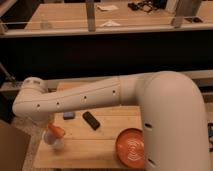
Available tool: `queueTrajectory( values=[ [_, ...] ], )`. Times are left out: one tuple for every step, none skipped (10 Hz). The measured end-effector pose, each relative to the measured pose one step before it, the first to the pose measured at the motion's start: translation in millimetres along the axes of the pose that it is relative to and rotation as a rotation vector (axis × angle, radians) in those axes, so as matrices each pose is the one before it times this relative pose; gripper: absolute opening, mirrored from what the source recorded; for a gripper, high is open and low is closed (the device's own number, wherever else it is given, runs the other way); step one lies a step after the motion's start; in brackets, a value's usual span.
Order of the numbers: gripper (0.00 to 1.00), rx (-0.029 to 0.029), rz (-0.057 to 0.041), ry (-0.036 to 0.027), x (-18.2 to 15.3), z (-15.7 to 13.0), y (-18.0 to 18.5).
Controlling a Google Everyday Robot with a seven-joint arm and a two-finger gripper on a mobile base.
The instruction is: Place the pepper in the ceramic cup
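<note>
The pepper (55, 131) is seen in the lower left of the frame, directly above the ceramic cup (56, 144) and touching or nearly touching its rim. Its long axis is slanted, running from the upper left down to the lower right; which end is the tip cannot be told. The cup stands upright near the left edge of the wooden tabletop (100, 145). The tool (49, 133) is located just beside the pepper, under the rounded joint of the white arm (80, 102), and it is mostly covered by that arm. It is shut, but whether it holds the pepper cannot be told. A small blue object (68, 116) and a black oblong object (91, 120) are lying close together further back on the tabletop. An orange plate with white swirls (132, 147) is placed at the lower right. No writing can be read on any item.
</note>
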Motion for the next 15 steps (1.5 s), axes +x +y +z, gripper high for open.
queueTrajectory(
  values=[
    [0.01,0.00179,-0.00217,-0.00137,-0.07,0.25,-0.48],
    [0.01,0.00057,-0.00224,-0.00067,0.11,0.09,-0.31],
    [0.01,0.00025,-0.00195,-0.00028,0.18,-0.05,-0.17],
    [0.01,0.00143,-0.00264,-0.00176,-0.24,0.36,-0.48],
    [0.01,0.00092,-0.00163,-0.00071,-0.15,0.18,-0.12],
    [0.01,0.00067,-0.00154,-0.00067,-0.04,0.01,-0.03],
    [0.01,0.00107,-0.00251,-0.00105,-0.03,0.0,-0.19],
    [0.04,0.00059,-0.00124,-0.0017,-0.26,0.42,0.14],
    [0.06,0.00064,-0.00186,-0.00049,0.14,-0.05,-0.14],
    [0.06,0.0012,-0.00133,-0.00121,-0.13,0.12,-0.16],
    [0.06,0.0018,-0.00364,-0.00154,-0.12,0.11,-0.23],
    [0.06,0.00186,-0.00221,-0.00157,-0.22,0.21,-0.41],
    [0.06,-0.00002,-0.00071,-0.00018,0.07,-0.12,0.05],
    [0.06,0.00114,-0.00186,-0.00092,0.11,0.25,-0.38],
    [0.06,0.00075,-0.00161,-0.00122,-0.06,0.09,-0.16]
  ],
)
